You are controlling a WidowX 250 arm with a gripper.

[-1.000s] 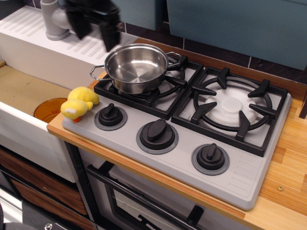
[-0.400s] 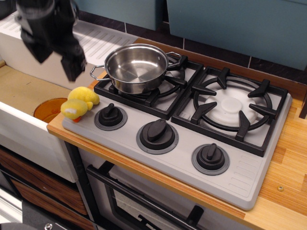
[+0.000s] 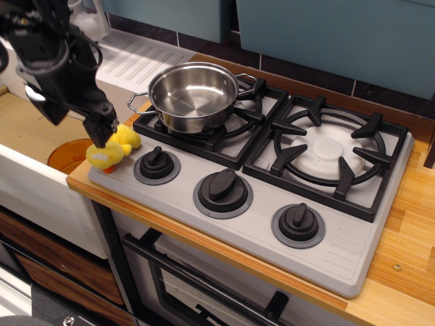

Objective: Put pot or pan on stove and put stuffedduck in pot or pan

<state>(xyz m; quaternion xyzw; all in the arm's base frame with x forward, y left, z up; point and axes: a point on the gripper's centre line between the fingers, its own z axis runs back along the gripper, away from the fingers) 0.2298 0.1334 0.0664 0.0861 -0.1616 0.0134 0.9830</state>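
Observation:
The shiny steel pot stands empty on the left burner of the grey stove. The yellow stuffed duck lies on the stove's front left corner, beside the left knob. My black gripper hangs open just above and to the left of the duck. Its right finger reaches down to the duck's upper left side and covers part of it. The other finger is over the sink. It holds nothing.
An orange bowl sits in the white sink just left of the duck. A drain rack runs behind the sink. The right burner is bare. Wooden counter lies right of the stove.
My gripper has moved from behind the pot leftward and down toward the front, ending at the duck. The pot and the duck have not moved.

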